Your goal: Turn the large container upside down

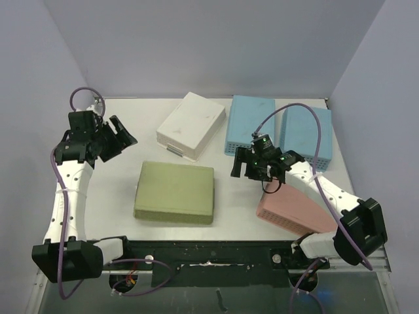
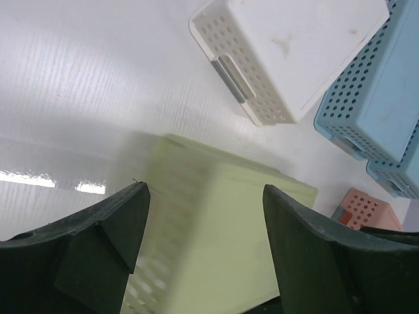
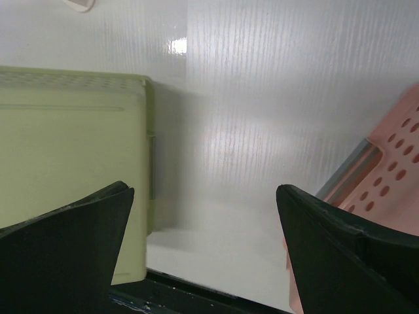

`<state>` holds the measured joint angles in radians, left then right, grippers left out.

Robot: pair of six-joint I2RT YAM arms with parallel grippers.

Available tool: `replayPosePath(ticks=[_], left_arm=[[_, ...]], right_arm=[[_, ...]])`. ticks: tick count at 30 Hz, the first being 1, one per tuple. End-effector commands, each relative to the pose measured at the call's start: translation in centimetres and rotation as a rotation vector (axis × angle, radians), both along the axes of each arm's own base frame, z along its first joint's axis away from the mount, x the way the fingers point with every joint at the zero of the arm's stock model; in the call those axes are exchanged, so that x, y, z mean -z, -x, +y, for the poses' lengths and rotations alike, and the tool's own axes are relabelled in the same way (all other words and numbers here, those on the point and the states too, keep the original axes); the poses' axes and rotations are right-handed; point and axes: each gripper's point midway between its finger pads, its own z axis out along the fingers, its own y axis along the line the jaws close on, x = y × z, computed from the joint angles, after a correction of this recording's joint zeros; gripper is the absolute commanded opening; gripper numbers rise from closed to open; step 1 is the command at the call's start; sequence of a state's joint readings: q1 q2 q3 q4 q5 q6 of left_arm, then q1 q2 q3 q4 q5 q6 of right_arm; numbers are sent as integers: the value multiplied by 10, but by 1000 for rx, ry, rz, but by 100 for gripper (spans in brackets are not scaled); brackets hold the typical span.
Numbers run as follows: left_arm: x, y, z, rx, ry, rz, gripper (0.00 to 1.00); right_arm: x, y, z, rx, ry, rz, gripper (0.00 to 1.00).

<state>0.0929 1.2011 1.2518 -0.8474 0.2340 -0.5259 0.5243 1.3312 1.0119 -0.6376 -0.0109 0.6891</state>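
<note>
Large olive-green rectangular plastic container [image 1: 175,193] lies flat on the white bench [image 1: 239,199], solid face up with no opening showing, so it reads as already inverted; judged as the end of the flip. It sits between both grippers. Left gripper [image 1: 121,137] is spread and empty, with the container below and ahead of its fingers. Right gripper [image 1: 252,173] is spread and empty, with the container to its left and not touching. A pink perforated plastic container [image 1: 294,209] sits close under the right arm. Next move likely calls for moving the right gripper to the container's right side and pushing it left.
</note>
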Motion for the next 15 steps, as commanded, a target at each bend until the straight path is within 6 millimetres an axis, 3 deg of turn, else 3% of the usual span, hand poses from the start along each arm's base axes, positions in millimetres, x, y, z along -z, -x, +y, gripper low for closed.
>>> replayPosePath(ticks=[1, 5, 8, 11, 15], left_arm=[[-40, -8, 12, -26, -75, -127, 70], [-42, -8, -4, 44, -15, -155, 70], [-44, -7, -10, 79, -6, -169, 70], [-49, -6, -11, 83, -16, -180, 70], [-55, -7, -10, 87, -35, -195, 70]], right_arm=[[7, -3, 21, -19, -50, -10, 98], [24, 5, 38, -29, -32, 19, 98], [35, 13, 68, -74, -51, 35, 98], [43, 16, 111, -145, -87, 47, 98], [45, 5, 183, -248, -126, 35, 98]])
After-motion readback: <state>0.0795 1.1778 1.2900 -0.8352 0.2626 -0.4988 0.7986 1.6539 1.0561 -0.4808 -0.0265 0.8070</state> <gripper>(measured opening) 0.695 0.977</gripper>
